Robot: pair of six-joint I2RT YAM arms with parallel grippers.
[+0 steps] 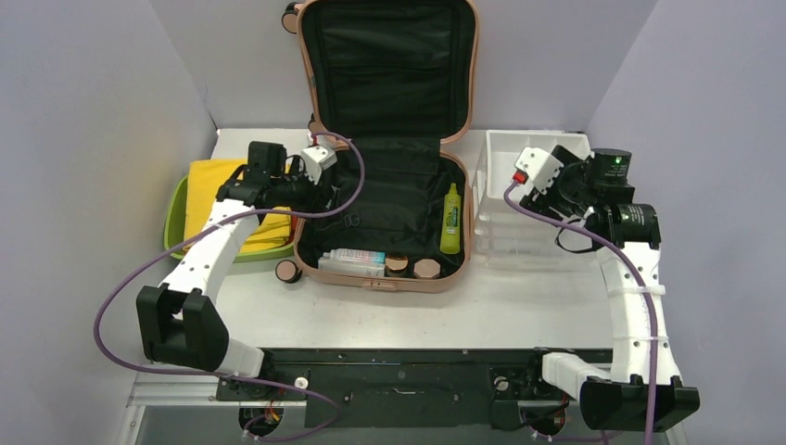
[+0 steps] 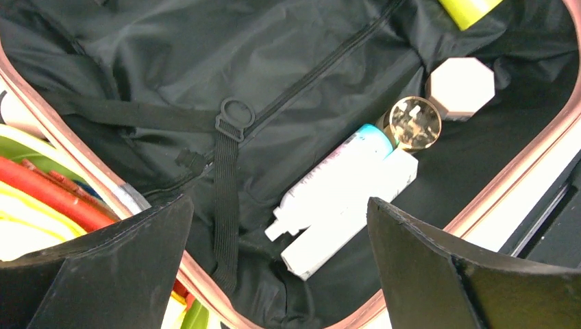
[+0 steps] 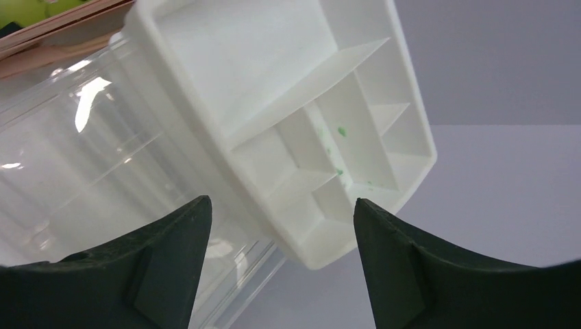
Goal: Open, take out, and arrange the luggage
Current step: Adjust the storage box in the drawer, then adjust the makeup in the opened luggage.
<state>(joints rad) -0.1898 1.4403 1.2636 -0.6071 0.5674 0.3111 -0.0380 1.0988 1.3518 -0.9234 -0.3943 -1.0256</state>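
The salmon-pink luggage (image 1: 473, 232) lies open at the table's middle, its lid upright against the back wall. On its black lining (image 2: 171, 62) lie a lime-green bottle (image 1: 450, 219), a white spray bottle (image 2: 329, 181) on a white box (image 2: 356, 219), a gold-lidded jar (image 2: 413, 123) and a hexagonal jar (image 2: 462, 86). My left gripper (image 2: 279, 202) hangs open over the case's left front corner (image 1: 315, 190), nothing between its fingers. My right gripper (image 3: 281, 201) stands open and empty above the white drawer organizer (image 3: 301, 123), to the right of the case (image 1: 530, 197).
A lime-green tub (image 1: 176, 218) holding a yellow cloth (image 1: 213, 181) sits against the case's left side. A clear plastic box (image 1: 519, 239) stands in front of the organizer (image 1: 533, 148). A caster wheel (image 1: 288, 271) juts out at the case's front left. Walls close in on three sides.
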